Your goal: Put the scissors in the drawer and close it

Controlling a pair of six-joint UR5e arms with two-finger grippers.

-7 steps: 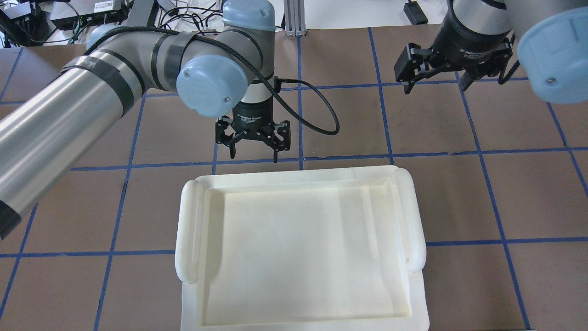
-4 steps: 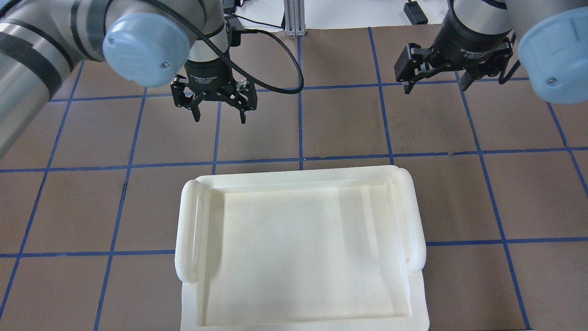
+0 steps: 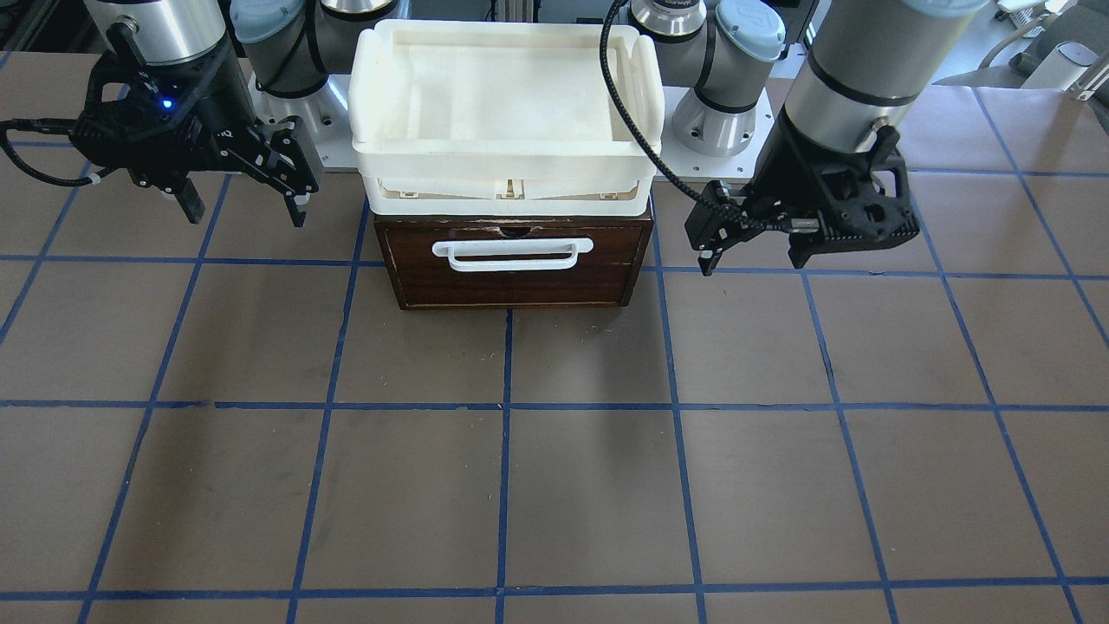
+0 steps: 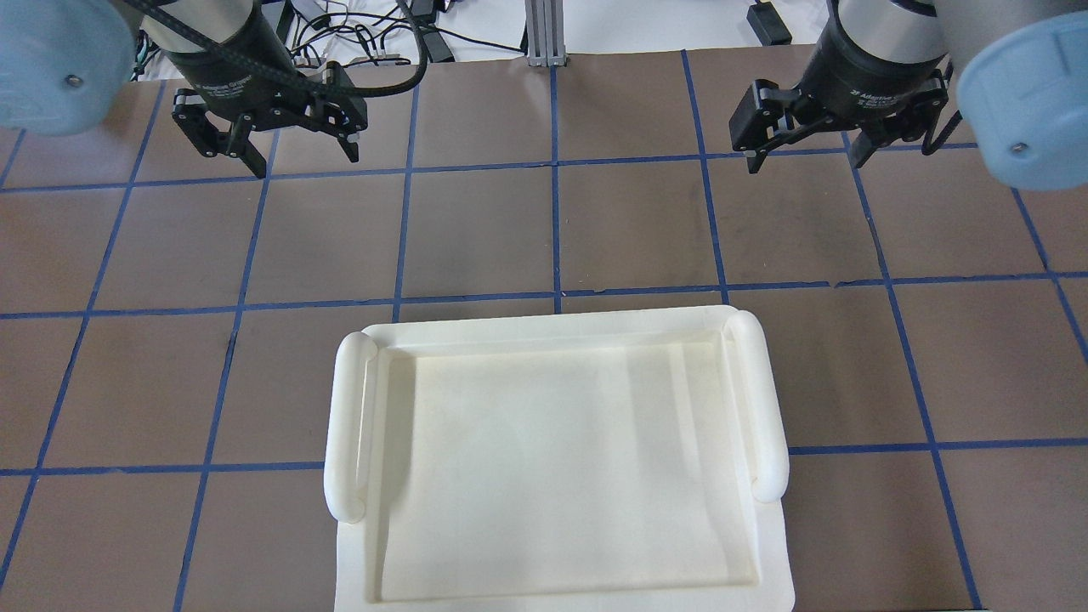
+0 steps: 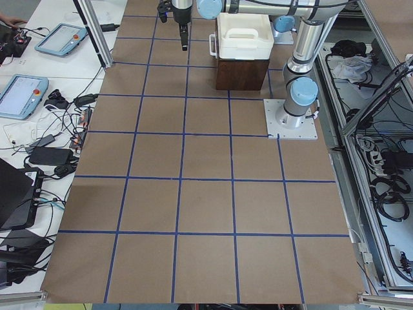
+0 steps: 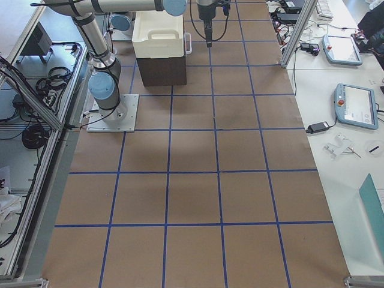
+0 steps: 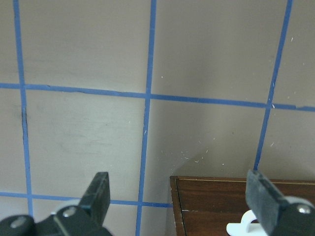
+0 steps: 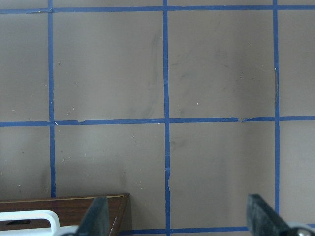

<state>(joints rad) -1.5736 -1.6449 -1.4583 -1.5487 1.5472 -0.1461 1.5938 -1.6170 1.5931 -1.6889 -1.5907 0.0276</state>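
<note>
Wide wooden drawer with dark brown front [image 3: 511,282] sits shut flush, nothing on its white bar handle [image 3: 513,253]. The orange-and-grey scissors show in no view; probably inside, cannot confirm. Left gripper [image 3: 752,258] and right gripper [image 3: 247,215] hang either side of the drawer, jaws apart on both, empty. Task looks near done. Step now is parking: lift up and out to the side, stay off the handle. White plastic bin [image 3: 502,169] sits on top of the drawer unit. Black cable [image 3: 637,130] crosses the bin's corner, a snag risk. Brown blue-taped tabletop [image 3: 589,485] ahead gives room.

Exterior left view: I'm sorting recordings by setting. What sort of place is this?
Likely a robotics lab: left arm bolted to a blue-taped grid table, teach pendant and cables on a side bench.
</note>
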